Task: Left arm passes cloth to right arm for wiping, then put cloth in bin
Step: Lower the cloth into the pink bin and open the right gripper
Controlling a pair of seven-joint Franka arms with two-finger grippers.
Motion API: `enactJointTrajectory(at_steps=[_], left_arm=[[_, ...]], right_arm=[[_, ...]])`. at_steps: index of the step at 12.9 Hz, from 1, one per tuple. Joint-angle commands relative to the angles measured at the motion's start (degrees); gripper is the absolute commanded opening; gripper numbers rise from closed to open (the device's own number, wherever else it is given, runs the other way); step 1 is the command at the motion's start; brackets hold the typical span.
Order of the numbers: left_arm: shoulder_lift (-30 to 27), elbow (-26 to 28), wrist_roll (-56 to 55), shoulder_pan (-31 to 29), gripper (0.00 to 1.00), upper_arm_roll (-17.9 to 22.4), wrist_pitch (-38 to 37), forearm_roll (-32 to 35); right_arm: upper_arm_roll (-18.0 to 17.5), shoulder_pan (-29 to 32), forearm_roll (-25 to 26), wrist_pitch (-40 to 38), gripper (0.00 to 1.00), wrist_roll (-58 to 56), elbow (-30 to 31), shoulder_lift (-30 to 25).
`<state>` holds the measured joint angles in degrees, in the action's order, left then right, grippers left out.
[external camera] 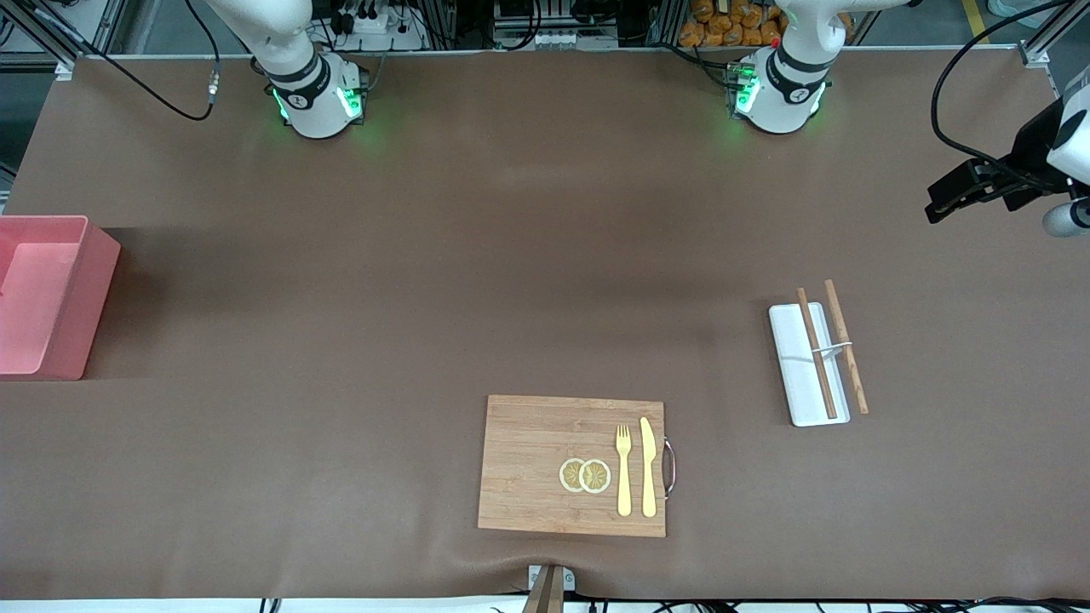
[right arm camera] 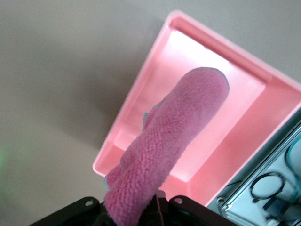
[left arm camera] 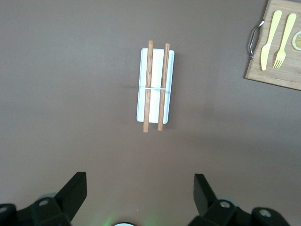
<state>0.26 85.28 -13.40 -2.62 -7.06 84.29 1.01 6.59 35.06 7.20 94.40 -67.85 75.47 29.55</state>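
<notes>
board (external camera: 545, 464) with fork, knife, slices lying nearest camera. right gripper (right arm camera: 157, 207) clamping cloth (right arm camera: 174, 141), dangling it over bin (right arm camera: 282, 113) at right arm's desk end. left gripper (left arm camera: 140, 190) hanging open over tray (left arm camera: 155, 84). risk: cloth catching the bin wall, draping outside.

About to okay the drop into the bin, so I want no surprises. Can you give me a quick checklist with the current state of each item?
1. Right claw shut on the cloth: ok.
2. Cloth hangs over the bin, per the right wrist view: ok.
3. Bin inside looks free of other things where it shows: ok; part is hidden by the cloth.
4. Left claw open, holding nothing, over the table near the tray: ok.
5. Wiping finished: cannot tell.
6. Bin upright at the right arm's end of the table: ok.
</notes>
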Motion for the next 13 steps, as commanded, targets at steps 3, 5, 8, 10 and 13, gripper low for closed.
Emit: enactJointTrajectory(at_steps=[3,5,8,10,13], left_arm=[[-1.67,0.24,0.04,-0.46,1.00,0.47,-0.62,-1.10],[-1.67,-0.02,0.04,-0.46,1.00,0.56,-0.53,-1.01],[-1.67,-0.03,0.04,-0.63,1.00,0.82,-0.61,-1.01],[-1.67,-0.03,0.04,-1.33,1.00,0.73,-0.70,-1.10],[-1.76,0.06,0.04,-1.25,1.00,0.56,-0.96,-1.10]], right_arm=[[-1.58,5.55,0.36,0.17,0.75,-0.79,-1.02,4.55],[-1.67,5.72,-3.48,-1.66,1.00,-0.44,-1.02,3.85],[-2.37,2.23,-5.53,-3.69,1.00,0.08,-1.37,1.22],[-2.28,-3.39,-7.88,-3.60,1.00,2.44,-1.29,-1.85],[-2.28,-12.44,-7.99,-7.37,1.00,11.93,-0.85,-5.72]])
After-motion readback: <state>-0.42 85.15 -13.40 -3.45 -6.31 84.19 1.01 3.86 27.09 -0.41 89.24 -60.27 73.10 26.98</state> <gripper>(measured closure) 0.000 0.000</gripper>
